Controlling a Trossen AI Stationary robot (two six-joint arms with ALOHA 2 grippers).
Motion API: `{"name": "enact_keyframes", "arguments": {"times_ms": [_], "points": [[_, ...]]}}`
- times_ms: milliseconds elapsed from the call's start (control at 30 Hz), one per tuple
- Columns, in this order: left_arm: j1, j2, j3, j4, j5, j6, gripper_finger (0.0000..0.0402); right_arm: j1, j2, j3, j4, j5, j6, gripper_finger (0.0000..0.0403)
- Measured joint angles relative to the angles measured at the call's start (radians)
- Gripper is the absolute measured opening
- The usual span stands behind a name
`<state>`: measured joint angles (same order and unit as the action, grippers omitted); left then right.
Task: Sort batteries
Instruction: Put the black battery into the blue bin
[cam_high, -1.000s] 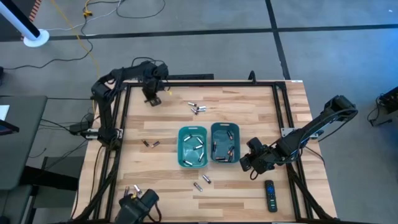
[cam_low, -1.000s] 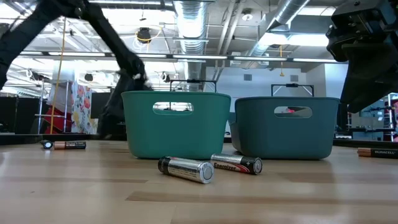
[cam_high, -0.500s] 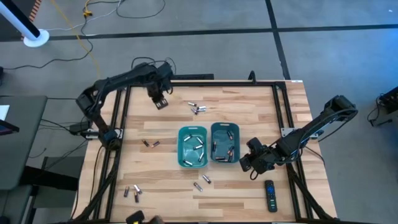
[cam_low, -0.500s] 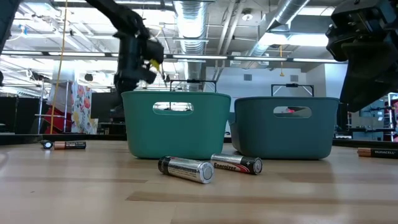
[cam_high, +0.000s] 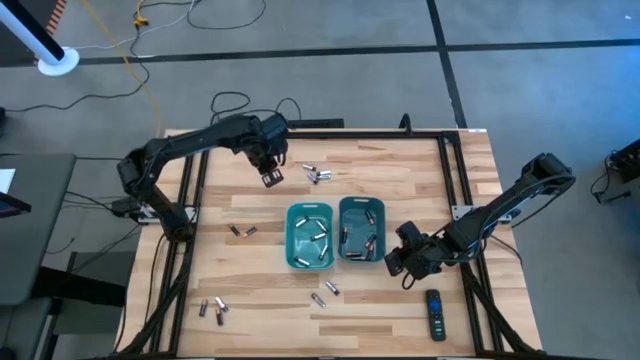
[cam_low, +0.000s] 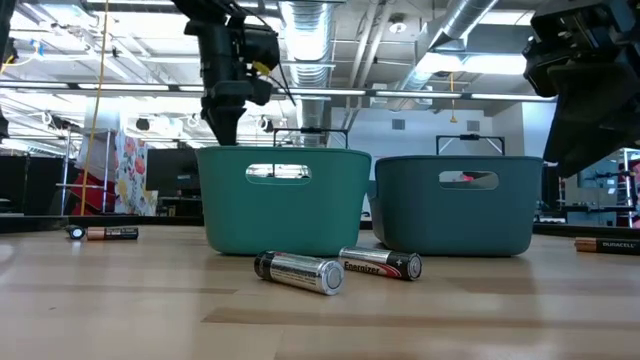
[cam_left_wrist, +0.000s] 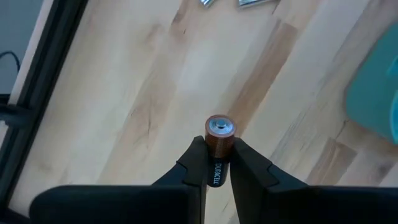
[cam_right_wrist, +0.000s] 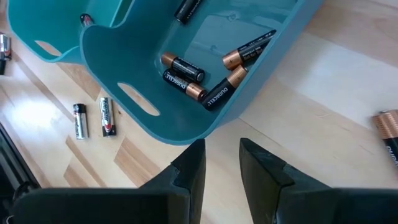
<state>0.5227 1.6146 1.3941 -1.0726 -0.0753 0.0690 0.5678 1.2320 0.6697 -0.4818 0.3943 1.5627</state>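
Observation:
My left gripper (cam_high: 271, 177) hangs above the far part of the table, left of a cluster of silvery batteries (cam_high: 317, 174), shut on a dark battery with a copper end (cam_left_wrist: 219, 138). It shows above the lighter teal bin (cam_low: 283, 200) in the low view (cam_low: 222, 118). My right gripper (cam_high: 396, 263) is open and holds nothing, beside the near right corner of the darker teal bin (cam_high: 361, 229). In the right wrist view that bin holds several dark copper-ended batteries (cam_right_wrist: 186, 70). The lighter bin (cam_high: 309, 236) holds silvery ones. My left gripper pinches the dark battery's black body (cam_left_wrist: 217, 168) between its two fingers, which come from above and point down. The battery lies across the fingers. Its copper end (cam_left_wrist: 220, 130) sticks out from between the fingertips, lifted clear of the table.
Loose batteries lie on the wood: a pair left of the bins (cam_high: 240, 231), a pair in front of them (cam_high: 325, 292), a few near the near left corner (cam_high: 212, 308), one by my right gripper (cam_right_wrist: 388, 127). A black remote (cam_high: 435, 314) lies at the near right.
My left gripper has moved from the table's far left corner toward the right and slightly nearer, toward the cluster of silvery batteries, rising as it went. My right arm has kept still.

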Motion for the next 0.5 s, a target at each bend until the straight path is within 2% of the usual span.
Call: {"name": "enact_keyframes", "arguments": {"times_ms": [500], "points": [[-0.053, 0.000, 0.000, 0.002, -0.002, -0.033, 0.0040, 0.000, 0.000, 0.000, 0.008, 0.000, 0.000, 0.0116]]}}
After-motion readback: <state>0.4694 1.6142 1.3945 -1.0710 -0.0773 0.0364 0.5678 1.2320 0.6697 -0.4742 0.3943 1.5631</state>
